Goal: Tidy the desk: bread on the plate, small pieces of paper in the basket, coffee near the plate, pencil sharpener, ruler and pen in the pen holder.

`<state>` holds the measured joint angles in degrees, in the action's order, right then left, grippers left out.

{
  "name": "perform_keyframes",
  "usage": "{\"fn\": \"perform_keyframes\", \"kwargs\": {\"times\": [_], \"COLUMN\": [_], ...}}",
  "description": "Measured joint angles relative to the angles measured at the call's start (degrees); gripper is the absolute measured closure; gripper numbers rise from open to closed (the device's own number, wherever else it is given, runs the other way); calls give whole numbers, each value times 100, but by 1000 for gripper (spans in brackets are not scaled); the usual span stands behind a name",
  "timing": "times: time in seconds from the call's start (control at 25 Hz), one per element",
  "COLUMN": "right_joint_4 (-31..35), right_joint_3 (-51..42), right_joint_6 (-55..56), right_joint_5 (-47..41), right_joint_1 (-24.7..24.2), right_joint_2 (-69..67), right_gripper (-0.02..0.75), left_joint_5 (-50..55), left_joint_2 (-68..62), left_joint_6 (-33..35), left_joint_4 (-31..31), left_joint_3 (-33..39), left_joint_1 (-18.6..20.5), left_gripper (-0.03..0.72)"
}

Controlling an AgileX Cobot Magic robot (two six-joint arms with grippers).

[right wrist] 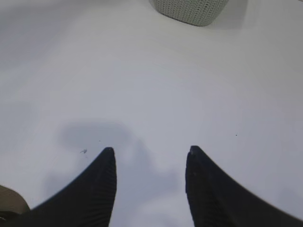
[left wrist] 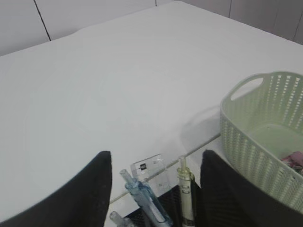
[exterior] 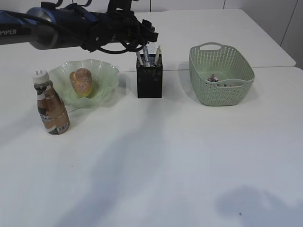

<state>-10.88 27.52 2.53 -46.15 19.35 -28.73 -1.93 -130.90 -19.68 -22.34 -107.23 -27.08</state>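
Left gripper (left wrist: pixel 154 189), jaws spread and empty, hangs over the pen holder (exterior: pixel 149 81), where I see pens and the ruler (left wrist: pixel 150 169) standing. Leftward: coffee (exterior: pixel 52 106) beside plate (exterior: pixel 106 75), bread (exterior: pixel 81 82) on it. Rightward: basket (exterior: pixel 221 73); right gripper (right wrist: pixel 150 182) spread, empty. I would lift straight up, clear of the pens.

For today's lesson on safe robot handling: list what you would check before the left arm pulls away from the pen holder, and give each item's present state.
1. Left gripper jaws apart, nothing between them: ok.
2. Ruler and pens standing inside the pen holder: ok.
3. Bread on the plate: ok.
4. Coffee upright beside the plate: ok.
5. Paper scraps in the basket: ok.
6. Pencil sharpener in the holder: cannot tell.
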Motion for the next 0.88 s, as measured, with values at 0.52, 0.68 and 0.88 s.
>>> {"fn": "perform_keyframes", "kwargs": {"times": [0.52, 0.68, 0.88], "right_joint_4": [0, 0, 0], "right_joint_3": [0, 0, 0], "right_joint_6": [0, 0, 0], "right_joint_5": [12, 12, 12], "right_joint_1": [0, 0, 0], "right_joint_2": [0, 0, 0], "right_gripper": [351, 351, 351], "left_joint_5": [837, 1406, 2252], "left_joint_2": [886, 1254, 1731], "left_joint_6": [0, 0, 0], "left_joint_4": [338, 803, 1052], "left_joint_3": [0, 0, 0], "left_joint_1": [285, 522, 848], "left_gripper": [292, 295, 300]}}
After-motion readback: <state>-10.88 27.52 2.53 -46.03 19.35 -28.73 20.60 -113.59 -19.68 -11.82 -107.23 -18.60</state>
